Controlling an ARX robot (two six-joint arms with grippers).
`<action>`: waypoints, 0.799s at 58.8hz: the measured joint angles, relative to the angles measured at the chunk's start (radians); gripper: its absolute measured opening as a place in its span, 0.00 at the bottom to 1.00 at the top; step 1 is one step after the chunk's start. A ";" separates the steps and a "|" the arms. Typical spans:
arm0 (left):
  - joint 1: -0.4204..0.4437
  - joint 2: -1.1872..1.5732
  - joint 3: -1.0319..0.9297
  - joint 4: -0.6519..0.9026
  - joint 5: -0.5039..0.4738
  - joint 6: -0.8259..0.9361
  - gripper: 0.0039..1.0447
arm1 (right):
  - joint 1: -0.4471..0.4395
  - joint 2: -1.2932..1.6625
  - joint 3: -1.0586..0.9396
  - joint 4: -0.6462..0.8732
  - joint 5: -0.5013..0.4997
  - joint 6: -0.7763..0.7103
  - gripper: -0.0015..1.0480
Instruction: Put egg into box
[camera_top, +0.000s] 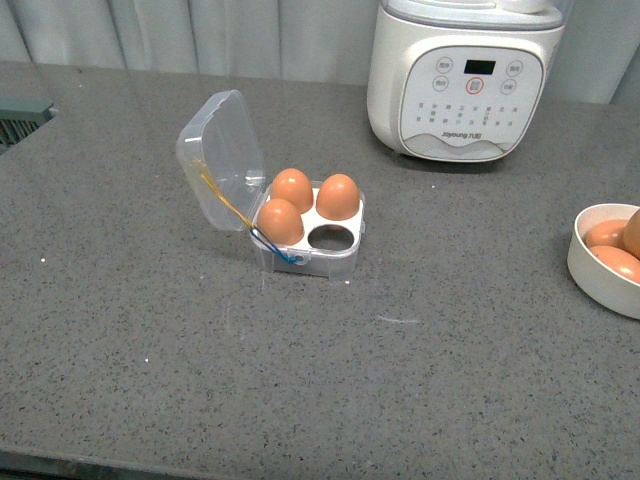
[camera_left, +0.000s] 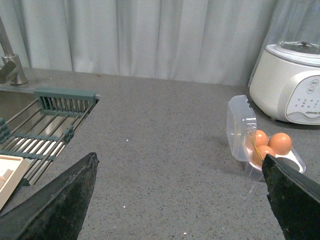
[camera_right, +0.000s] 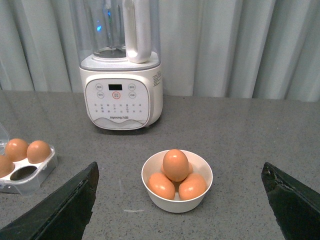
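The clear box (camera_top: 322, 262) stands mid-counter with its lid (camera_top: 220, 155) swung up. Three brown eggs fill three of its cells, and the near right cell (camera_top: 333, 237) is empty. A white bowl (camera_right: 175, 202) holds four more eggs, one egg (camera_right: 175, 164) stacked on top. In the right wrist view my right gripper (camera_right: 180, 166) is open, with the bowl lying between and beyond its fingers. My left gripper (camera_left: 179, 157) is open over bare counter, and the box (camera_left: 240, 125) sits off by one finger (camera_left: 295, 200). Neither arm shows in the front view.
A white blender (camera_top: 465, 80) stands at the back right of the counter. The bowl (camera_top: 595, 280) sits at the right edge of the front view. A sink with a green drying rack (camera_left: 50, 125) and a faucet (camera_left: 10, 65) lies to the left. Curtains hang behind.
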 joint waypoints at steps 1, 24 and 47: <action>0.000 0.000 0.000 0.000 0.000 0.000 0.94 | 0.000 0.000 0.000 0.000 0.000 0.000 0.91; 0.000 0.000 0.000 0.000 0.000 0.000 0.94 | 0.000 0.000 0.000 0.000 0.000 0.000 0.91; 0.000 0.000 0.000 0.000 0.000 0.000 0.94 | 0.000 0.000 0.000 0.000 0.000 0.000 0.91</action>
